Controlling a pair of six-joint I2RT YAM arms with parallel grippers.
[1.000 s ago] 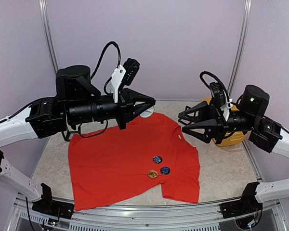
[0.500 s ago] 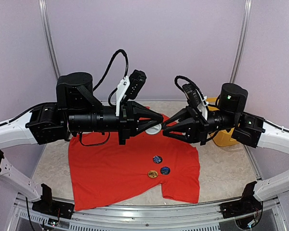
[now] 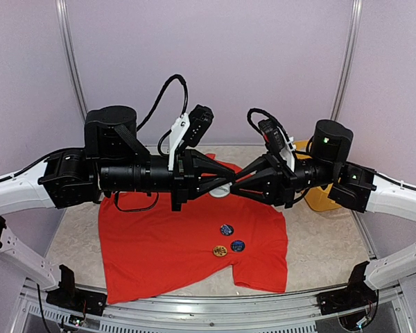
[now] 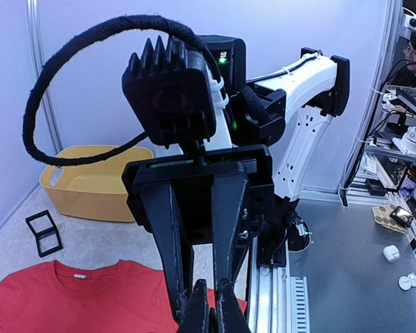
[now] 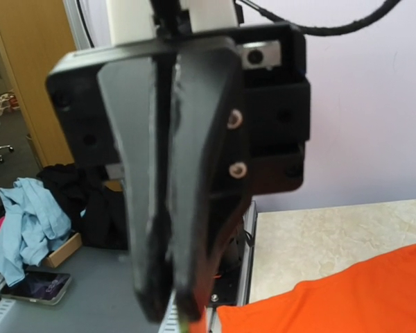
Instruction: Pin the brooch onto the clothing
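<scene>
The red-orange T-shirt (image 3: 173, 236) lies flat on the table; it also shows in the left wrist view (image 4: 69, 298) and the right wrist view (image 5: 347, 298). Three round brooches are on its lower right front: a blue one (image 3: 226, 229), another blue one (image 3: 238, 245) and a gold one (image 3: 220, 251). My left gripper (image 3: 229, 183) is held above the shirt's collar, shut on a small white round brooch (image 3: 220, 192). My right gripper (image 3: 234, 189) meets it tip to tip, jaws a narrow gap apart. In the left wrist view my left fingertips (image 4: 197, 309) cover the right gripper's tips.
A yellow plastic basket (image 3: 324, 200) stands at the back right, also in the left wrist view (image 4: 90, 187). A small black frame (image 4: 44, 232) lies on the table near the collar. Both arms span the air above the shirt.
My right gripper has swung left from beside the basket and narrowed its jaws, meeting the left gripper. My left gripper has moved slightly right and down with the white brooch.
</scene>
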